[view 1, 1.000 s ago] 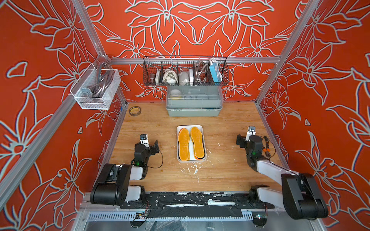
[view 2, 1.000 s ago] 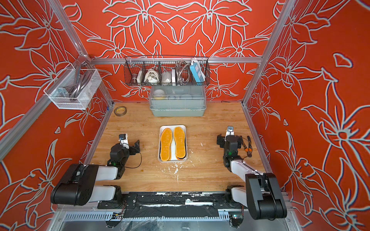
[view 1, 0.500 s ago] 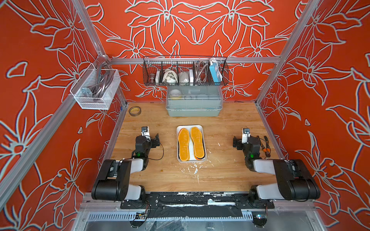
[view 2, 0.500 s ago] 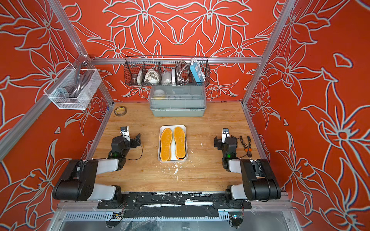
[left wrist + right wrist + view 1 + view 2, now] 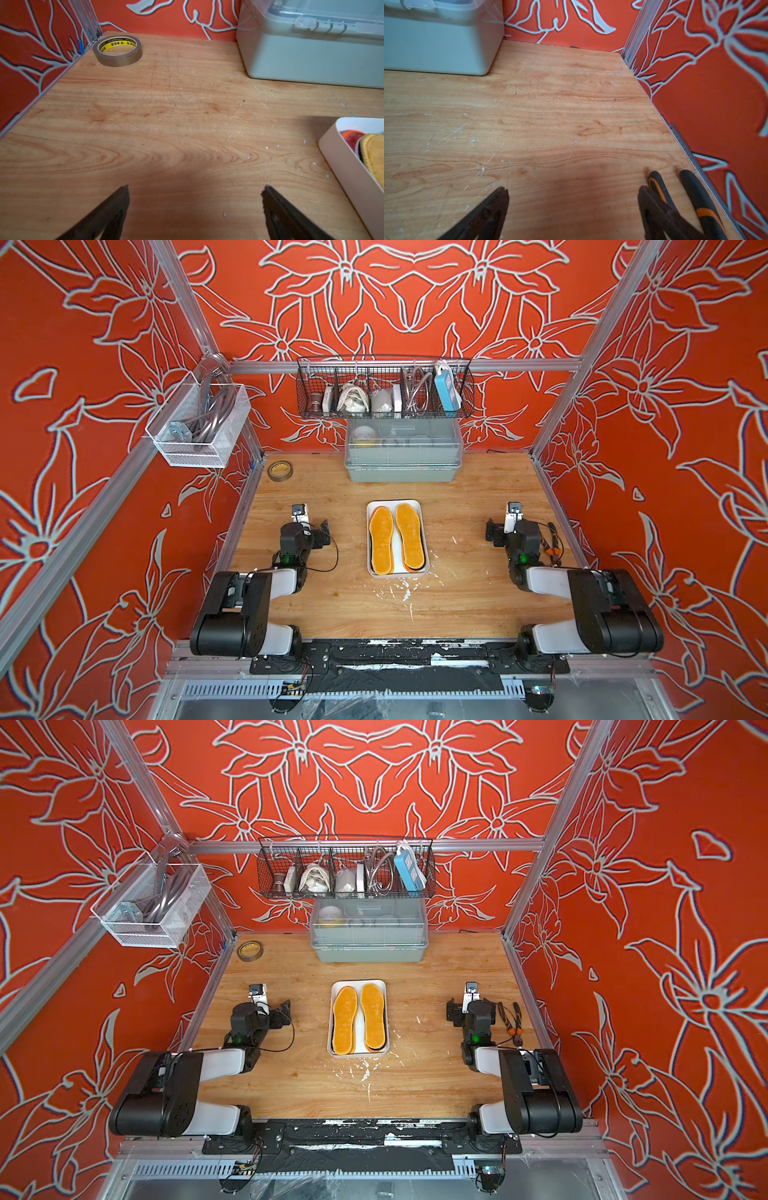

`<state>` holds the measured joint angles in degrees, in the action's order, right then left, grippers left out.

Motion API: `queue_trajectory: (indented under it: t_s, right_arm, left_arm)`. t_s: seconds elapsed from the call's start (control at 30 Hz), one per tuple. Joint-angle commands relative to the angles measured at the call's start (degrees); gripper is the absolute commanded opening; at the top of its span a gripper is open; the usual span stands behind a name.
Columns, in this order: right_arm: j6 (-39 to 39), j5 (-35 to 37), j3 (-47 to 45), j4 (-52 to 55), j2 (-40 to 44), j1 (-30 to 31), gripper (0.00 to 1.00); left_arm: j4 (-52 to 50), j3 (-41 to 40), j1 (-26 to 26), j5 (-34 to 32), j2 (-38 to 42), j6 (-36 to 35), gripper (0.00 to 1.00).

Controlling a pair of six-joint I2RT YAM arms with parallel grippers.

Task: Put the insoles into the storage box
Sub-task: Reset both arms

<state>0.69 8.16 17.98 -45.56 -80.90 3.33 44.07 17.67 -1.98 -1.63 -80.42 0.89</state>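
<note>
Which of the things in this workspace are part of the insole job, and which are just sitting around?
Job in hand:
- insoles, lying stacked in the box
- storage box

Just lying about:
- tape roll
- pliers
- grey-green bin
- wire baskets on the walls

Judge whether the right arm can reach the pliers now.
Probably yes: the pliers lie uncovered beside the open, empty right fingers, though the side wall crowds them.
</note>
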Motion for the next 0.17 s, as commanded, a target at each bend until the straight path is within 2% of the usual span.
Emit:
queue_trajectory:
  t_s: [0.0, 0.13]
  right_arm:
    - [-0.70, 0.71, 1.19, 0.77, -0.42, -0.26, 1.00]
    - [-0.60, 0.72, 0.61, 0.13, 0.02, -0.26, 1.00]
  left_arm:
    - [-0.21, 0.26, -0.15, 0.31, -0.10, 0.17, 0.98]
    - [-0.22, 0.26, -0.16, 0.31, -0.11, 0.17, 0.98]
